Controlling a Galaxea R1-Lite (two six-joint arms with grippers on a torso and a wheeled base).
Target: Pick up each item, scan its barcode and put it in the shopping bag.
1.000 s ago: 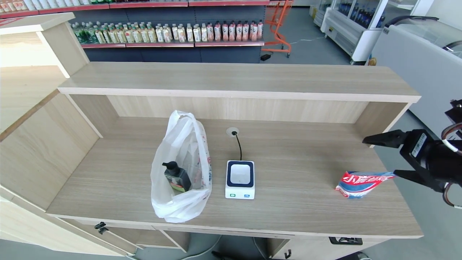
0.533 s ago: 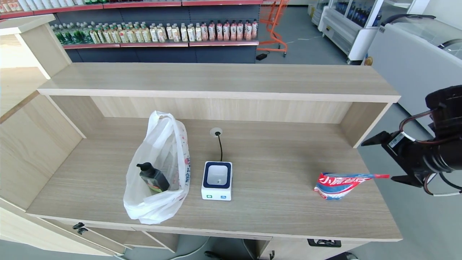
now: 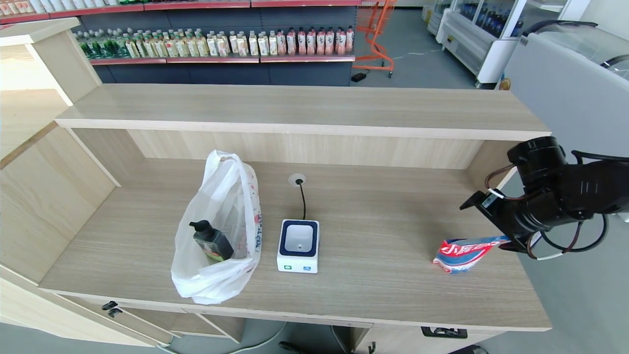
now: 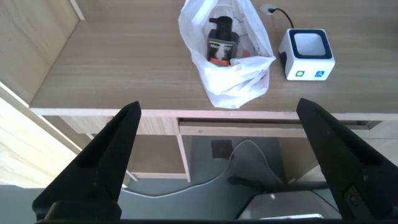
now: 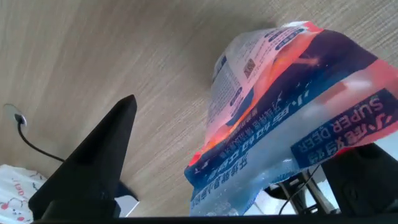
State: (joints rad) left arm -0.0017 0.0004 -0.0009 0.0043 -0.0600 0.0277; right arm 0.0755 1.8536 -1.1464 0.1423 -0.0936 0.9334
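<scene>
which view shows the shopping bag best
Head view: the shopping bag sits whole on the counter, mouth open, pump bottle inside. The left wrist view shows most of it too, farther off; the right wrist view catches just a corner.

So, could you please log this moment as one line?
right tool: open, straddling pouch | left tool: open, off counter front | bottle: in bag | pouch: on counter, not yet bagged

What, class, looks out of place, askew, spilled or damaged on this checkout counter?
Nothing is spilled or damaged. The pump bottle leans tilted inside the slumped shopping bag, and the snack pouch lies close to the counter's right edge, by the right gripper.
</scene>
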